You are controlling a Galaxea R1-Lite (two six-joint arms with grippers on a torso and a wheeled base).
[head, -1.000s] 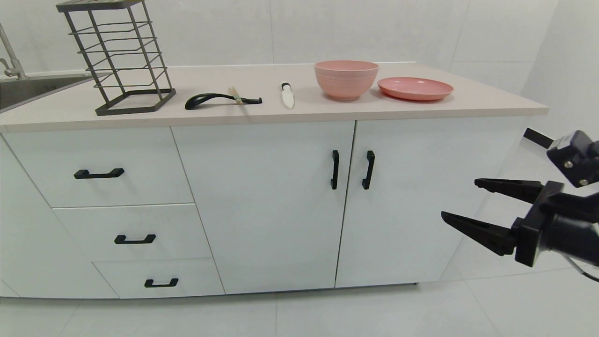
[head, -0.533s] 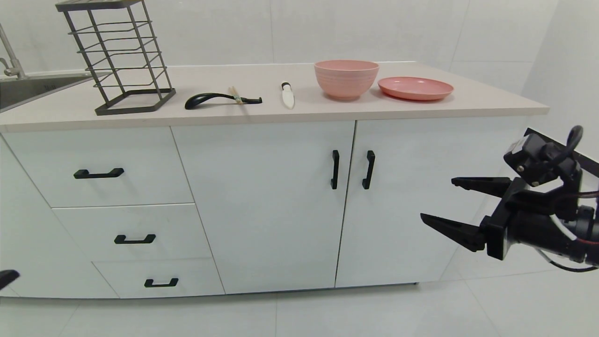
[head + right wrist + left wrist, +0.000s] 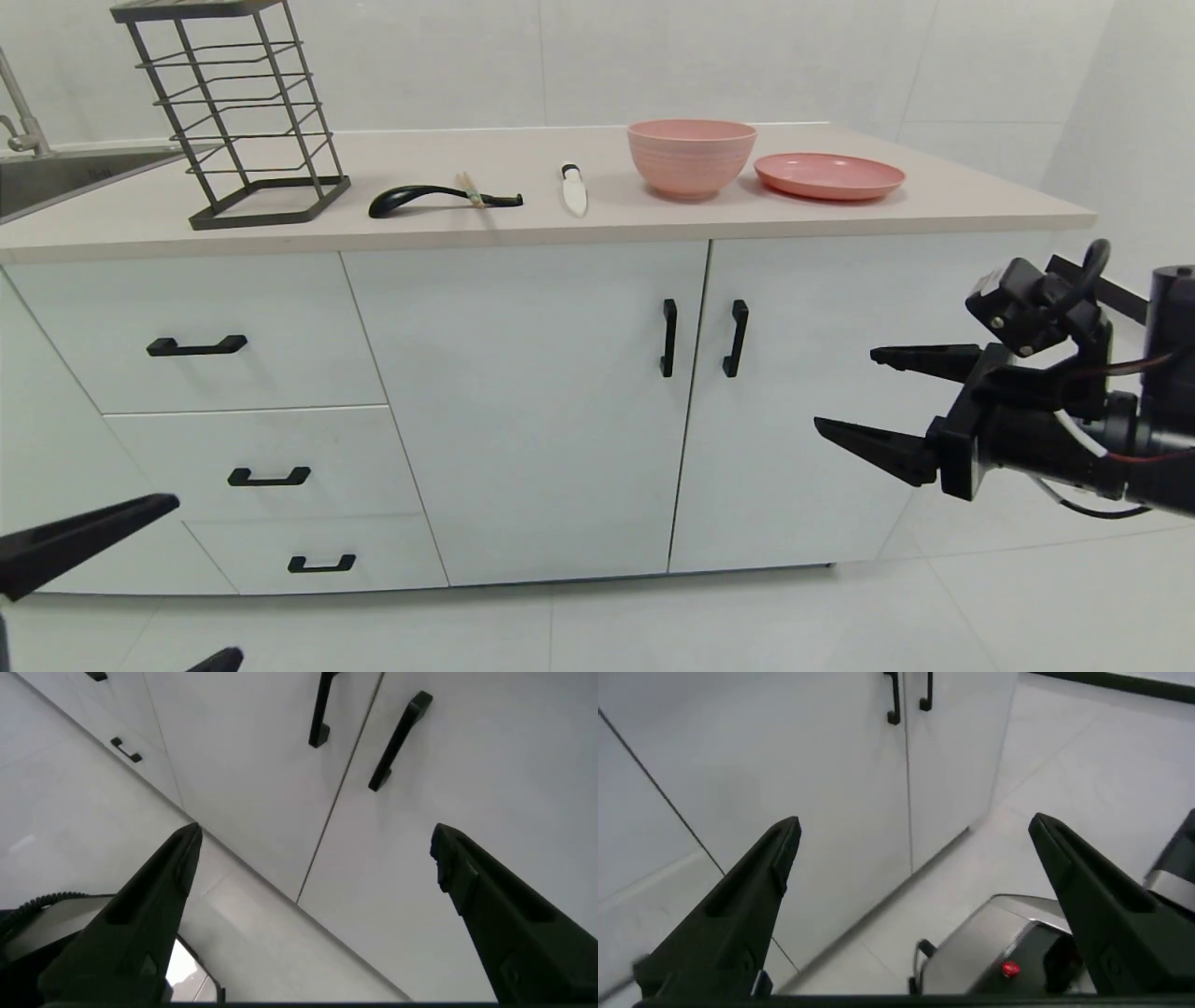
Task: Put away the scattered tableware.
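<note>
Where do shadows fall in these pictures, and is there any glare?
Head view: soft shadows lie on the counter beneath the pink bowl and plate; light is even. Right wrist view: the cabinet doors are evenly lit, no glare.

Counter [image 3: 840,219], left to right: sink [image 3: 56,177] at the far left edge, black wire rack [image 3: 238,112], black ladle [image 3: 411,199] with chopsticks [image 3: 470,190] lying across its handle, white knife [image 3: 573,189], pink bowl [image 3: 691,157], and pink plate [image 3: 829,176] just beside the bowl. Right gripper [image 3: 845,390] is low at right, in front of the right cabinet door [image 3: 794,401], fingers spread wide, pointing left. Left gripper [image 3: 205,579] is at the near left corner, fingers also apart, before the drawers [image 3: 187,317].
</note>
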